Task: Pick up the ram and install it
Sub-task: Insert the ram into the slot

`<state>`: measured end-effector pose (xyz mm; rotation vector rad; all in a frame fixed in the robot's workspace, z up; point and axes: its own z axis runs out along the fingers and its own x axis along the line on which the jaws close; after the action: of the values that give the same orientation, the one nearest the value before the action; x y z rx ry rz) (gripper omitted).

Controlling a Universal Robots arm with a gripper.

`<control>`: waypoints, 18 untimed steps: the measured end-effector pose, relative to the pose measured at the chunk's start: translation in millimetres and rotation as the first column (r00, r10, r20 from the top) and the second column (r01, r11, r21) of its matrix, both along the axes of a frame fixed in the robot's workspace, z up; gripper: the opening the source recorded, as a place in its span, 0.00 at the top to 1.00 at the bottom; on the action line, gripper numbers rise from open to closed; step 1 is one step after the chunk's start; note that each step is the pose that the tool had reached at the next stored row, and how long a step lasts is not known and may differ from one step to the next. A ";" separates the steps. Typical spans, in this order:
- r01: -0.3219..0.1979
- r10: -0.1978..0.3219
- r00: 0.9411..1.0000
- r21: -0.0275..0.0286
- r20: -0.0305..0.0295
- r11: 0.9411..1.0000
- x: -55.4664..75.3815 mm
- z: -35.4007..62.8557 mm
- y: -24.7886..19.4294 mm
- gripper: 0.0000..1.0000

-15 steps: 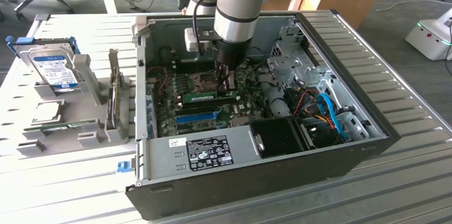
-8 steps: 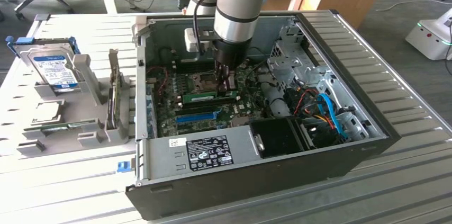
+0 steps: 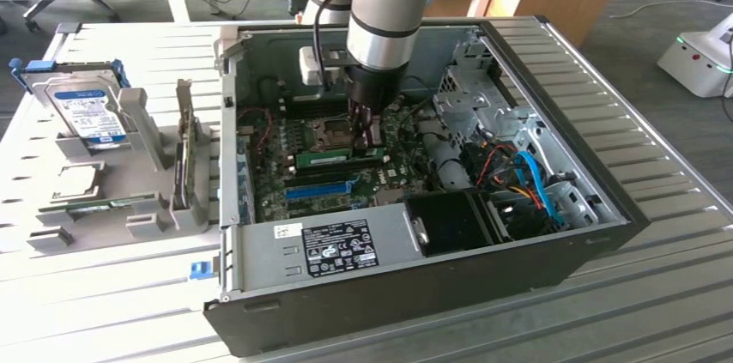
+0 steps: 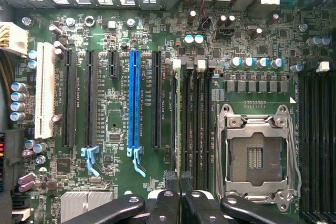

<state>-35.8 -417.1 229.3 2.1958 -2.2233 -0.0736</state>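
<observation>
Ram (image 3: 332,158): long thin green stick, pale label, standing on edge in motherboard slot, claw (image 3: 368,142) gripping top edge.

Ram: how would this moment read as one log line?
gripper: shut on ram | ram: on edge at memory slots | where: inside computer case

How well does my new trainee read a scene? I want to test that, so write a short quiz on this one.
1. True or false: the gripper is shut on the ram.
2. What colour is the long slot that stands out among the black ones? A red, B blue, C yellow.
3. Fill in: the hard drive stands ___ the computer case.

Key: 1 true; 2 B; 3 outside.
</observation>
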 end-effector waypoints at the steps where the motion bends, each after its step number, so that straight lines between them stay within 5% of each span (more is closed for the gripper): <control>1: 0.000 0.000 1.000 0.000 0.000 1.000 0.0 -0.4 0.0 0.88; 18: 0.003 -0.003 1.000 0.000 0.000 1.000 0.1 -0.9 -0.3 0.88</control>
<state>-35.8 -417.4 228.4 2.1924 -2.2268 -0.0737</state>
